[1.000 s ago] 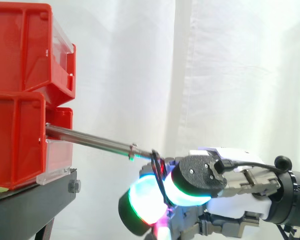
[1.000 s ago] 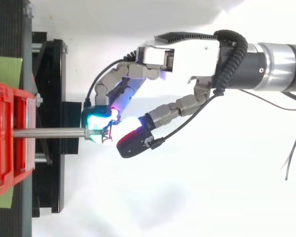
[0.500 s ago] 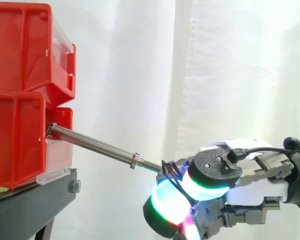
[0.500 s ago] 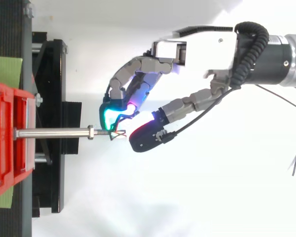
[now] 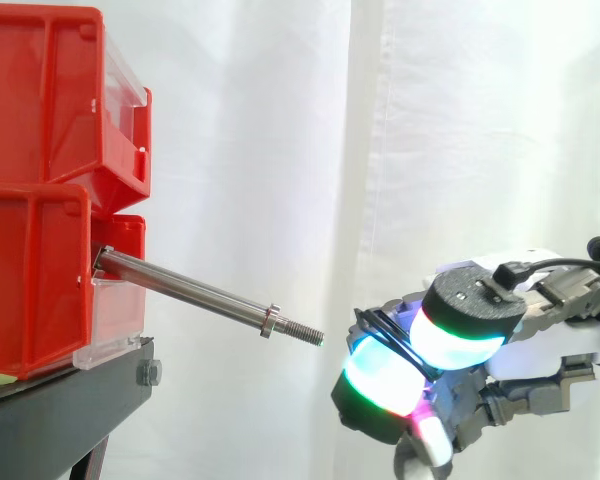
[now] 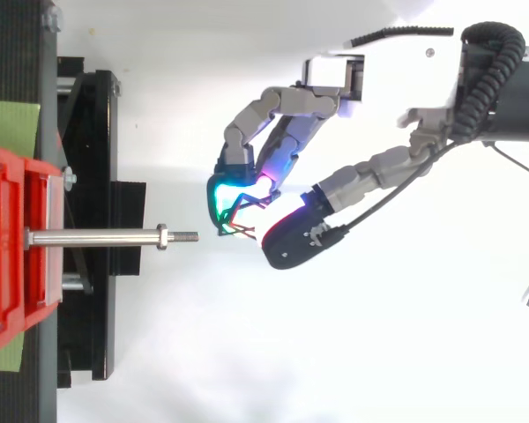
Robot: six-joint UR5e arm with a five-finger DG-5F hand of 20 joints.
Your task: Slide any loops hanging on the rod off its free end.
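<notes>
A steel rod (image 5: 195, 292) (image 6: 97, 237) sticks out of the lower red bin (image 5: 30, 280) toward the right, with a nut and a threaded free end (image 5: 305, 333). Its shaft is bare. My hand (image 5: 480, 360) (image 6: 335, 181) hangs to the right of the rod's tip, clear of it. A thin dark loop (image 5: 390, 335) (image 6: 235, 220) is pinched between my glowing fingertips (image 5: 380, 385) and the thumb pad (image 5: 465, 320), a short gap from the free end.
Two red bins are stacked at the left, the upper one (image 5: 55, 95) above the lower, on a black stand (image 5: 70, 405) (image 6: 93, 220). A white curtain hangs behind. A green patch (image 6: 9, 128) lies on the stand's far left.
My hand has drawn back to the right with the loop. The loop slid along the threaded tip and has come off the rod's free end.
</notes>
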